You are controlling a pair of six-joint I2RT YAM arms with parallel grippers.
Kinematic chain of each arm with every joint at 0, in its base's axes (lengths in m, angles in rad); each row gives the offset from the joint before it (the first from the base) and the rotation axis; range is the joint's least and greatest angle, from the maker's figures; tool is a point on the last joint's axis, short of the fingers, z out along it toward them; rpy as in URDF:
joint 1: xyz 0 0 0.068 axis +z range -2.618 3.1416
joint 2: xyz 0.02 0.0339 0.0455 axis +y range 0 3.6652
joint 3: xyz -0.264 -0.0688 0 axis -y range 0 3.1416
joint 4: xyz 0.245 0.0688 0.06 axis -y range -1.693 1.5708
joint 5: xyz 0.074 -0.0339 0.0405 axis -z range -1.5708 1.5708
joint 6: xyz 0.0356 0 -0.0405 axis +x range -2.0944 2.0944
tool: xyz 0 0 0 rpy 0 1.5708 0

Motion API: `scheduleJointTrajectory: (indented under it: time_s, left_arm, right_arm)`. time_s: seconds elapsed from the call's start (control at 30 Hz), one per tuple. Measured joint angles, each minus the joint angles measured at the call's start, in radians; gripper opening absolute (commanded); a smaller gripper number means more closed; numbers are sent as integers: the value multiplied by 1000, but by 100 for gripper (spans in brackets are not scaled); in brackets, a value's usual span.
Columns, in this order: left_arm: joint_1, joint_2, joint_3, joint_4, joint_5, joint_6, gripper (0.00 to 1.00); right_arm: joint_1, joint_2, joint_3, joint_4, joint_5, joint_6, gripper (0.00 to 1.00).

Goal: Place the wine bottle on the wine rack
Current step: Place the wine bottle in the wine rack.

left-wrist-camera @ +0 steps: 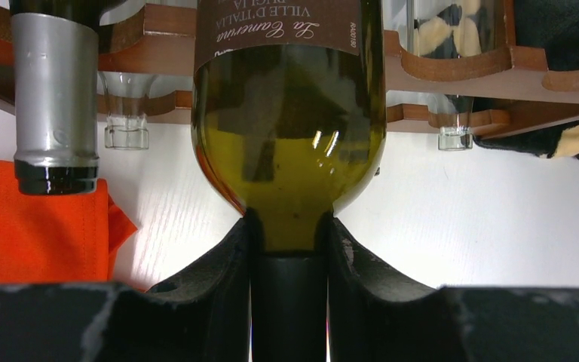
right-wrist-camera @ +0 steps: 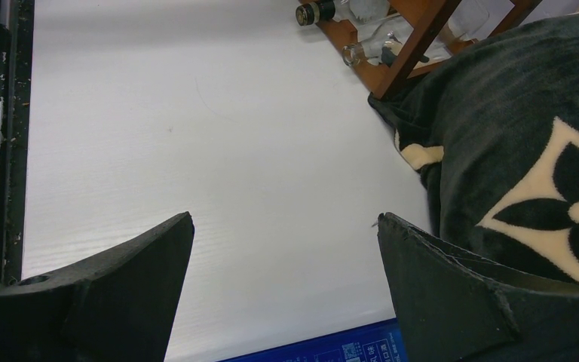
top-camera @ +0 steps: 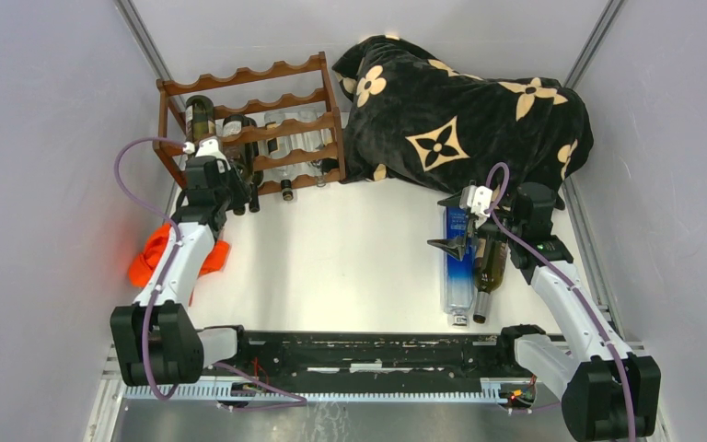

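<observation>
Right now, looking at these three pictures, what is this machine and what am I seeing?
Two robot arms are bolted to a white table. The wide picture looks down from above; the others come from wrist cameras. The left gripper is shut on the neck of a green glass wine bottle at the reddish-brown wooden wine rack. The right gripper hangs open over a blue-labelled clear bottle beside a dark bottle. A black flowered blanket and orange cloth lie nearby.

The left arm (top-camera: pixel 177 262) stretched toward the far left. Its left gripper (left-wrist-camera: pixel 288 234) had 2 fingers (left-wrist-camera: pixel 219 264) clamped on the neck of the wine bottle (left-wrist-camera: pixel 290 113). The right arm (top-camera: pixel 562 285) stood bent on the right. The right gripper (right-wrist-camera: pixel 283 226) was angled left, fingers spread wide and holding nothing.
</observation>
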State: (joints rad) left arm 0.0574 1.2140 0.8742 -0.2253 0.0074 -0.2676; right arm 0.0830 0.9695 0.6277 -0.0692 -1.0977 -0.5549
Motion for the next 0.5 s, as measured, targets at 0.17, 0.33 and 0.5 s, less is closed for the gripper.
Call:
scheduleJointTrajectory:
  time_s: [0.17,0.33,0.5]
  left_arm:
    - [0,31,18,14,-5,4,2]
    - [0,54,34,20,-8,14,2]
    - [0,76,49,27,-12,24,2]
  right_arm:
    - [0,0,0,0,0,0,98]
    - [0,0,0,-1,0,0,98]
    - [0,0,0,-1,0,0,98]
